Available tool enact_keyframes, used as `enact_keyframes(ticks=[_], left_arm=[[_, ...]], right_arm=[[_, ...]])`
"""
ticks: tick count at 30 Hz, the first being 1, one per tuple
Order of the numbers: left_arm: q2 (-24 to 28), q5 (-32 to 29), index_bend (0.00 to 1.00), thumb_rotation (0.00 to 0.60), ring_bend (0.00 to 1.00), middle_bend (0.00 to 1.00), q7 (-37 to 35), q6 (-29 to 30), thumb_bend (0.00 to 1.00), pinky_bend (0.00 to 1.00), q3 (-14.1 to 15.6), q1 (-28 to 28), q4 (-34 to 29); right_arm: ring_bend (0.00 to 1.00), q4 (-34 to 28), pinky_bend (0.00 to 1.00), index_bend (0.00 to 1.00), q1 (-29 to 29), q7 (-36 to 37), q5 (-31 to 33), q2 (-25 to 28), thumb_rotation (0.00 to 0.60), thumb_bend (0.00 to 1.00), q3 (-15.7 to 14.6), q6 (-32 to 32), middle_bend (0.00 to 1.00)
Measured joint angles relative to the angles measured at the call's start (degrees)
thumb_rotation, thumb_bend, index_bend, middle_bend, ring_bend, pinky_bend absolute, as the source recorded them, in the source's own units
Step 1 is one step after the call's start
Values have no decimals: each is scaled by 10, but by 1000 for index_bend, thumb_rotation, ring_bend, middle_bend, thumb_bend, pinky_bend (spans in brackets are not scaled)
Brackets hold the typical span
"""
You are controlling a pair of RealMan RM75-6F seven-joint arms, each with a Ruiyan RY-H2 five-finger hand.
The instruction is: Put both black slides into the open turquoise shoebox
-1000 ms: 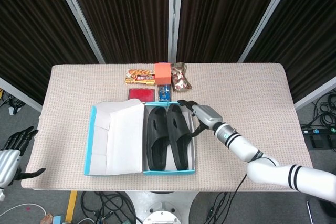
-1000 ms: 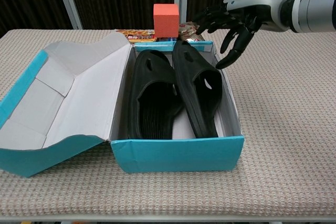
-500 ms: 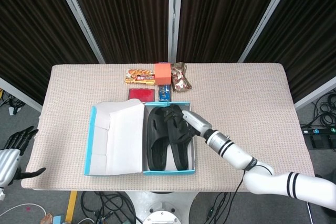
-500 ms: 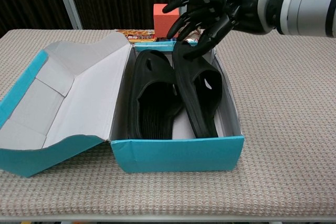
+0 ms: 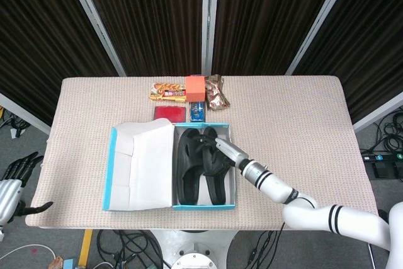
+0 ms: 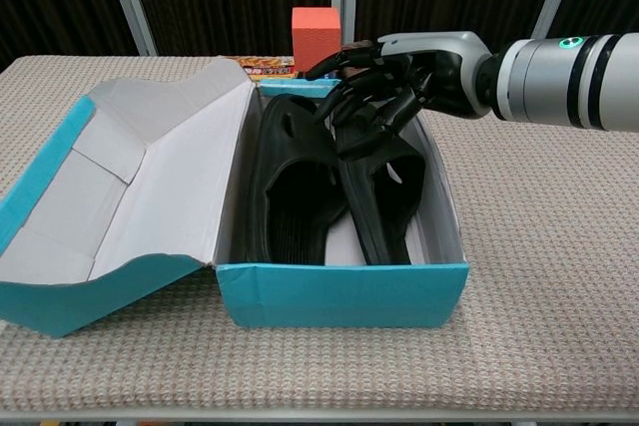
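Two slides are already sitting side by side in the turquoise shoebox (image 6: 339,291), and the right hand (image 6: 384,82) has been brought down onto them compared with a second ago, when it was hovering off the box's right wall with fingers spread over nothing. Now, just right of centre in the chest view, its dark fingers (image 6: 351,107) are laid on the upper end of the right slide (image 6: 384,197). Contact is visible, but whether the strap is actually gripped or only pushed on can't be told. That slide looks less tipped against the wall than it did, and the box seems nudged a touch too. The left slide (image 6: 295,187) lies flat beside it, touching. So the task looks basically done, and this is probably just a final tuck-down. The lid (image 6: 130,187) is flopped open toward the left of the frame. The left hand (image 5: 14,177) is parked at the far lower left edge of the head view, off the table (image 5: 296,124), fingers apart and holding nothing. Snack packs (image 5: 169,91) and an orange block (image 5: 194,86) are lined up behind the box.
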Motion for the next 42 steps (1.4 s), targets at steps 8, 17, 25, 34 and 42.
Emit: enact_keyframes(ticks=[8, 17, 25, 34, 42], left_arm=[[2, 1, 73, 600, 0, 16, 5, 3, 20, 0, -1, 0, -5], [5, 5, 73, 600, 0, 17, 21, 5, 20, 0, -3, -2, -17], [1, 9, 73, 600, 0, 16, 43, 9, 21, 0, -10, -8, -22], [-13, 22, 73, 600, 0, 17, 80, 43, 20, 0, -17, -1, -27], [-11, 46, 73, 600, 0, 17, 124, 60, 19, 0, -13, 5, -53]], right_arm=[[234, -35, 488, 147, -9, 18, -22, 21, 600, 0, 18, 16, 313], [195, -97, 412, 152, -64, -6, -126, 99, 600, 0, 22, 127, 282], [1, -151, 134, 124, -189, -226, -244, 192, 600, 0, -13, 358, 114], [0, -146, 31, 31, -406, -407, -337, 260, 600, 0, -152, 557, 7], [0, 0, 13, 1, -488, -408, -348, 212, 600, 0, -192, 637, 0]])
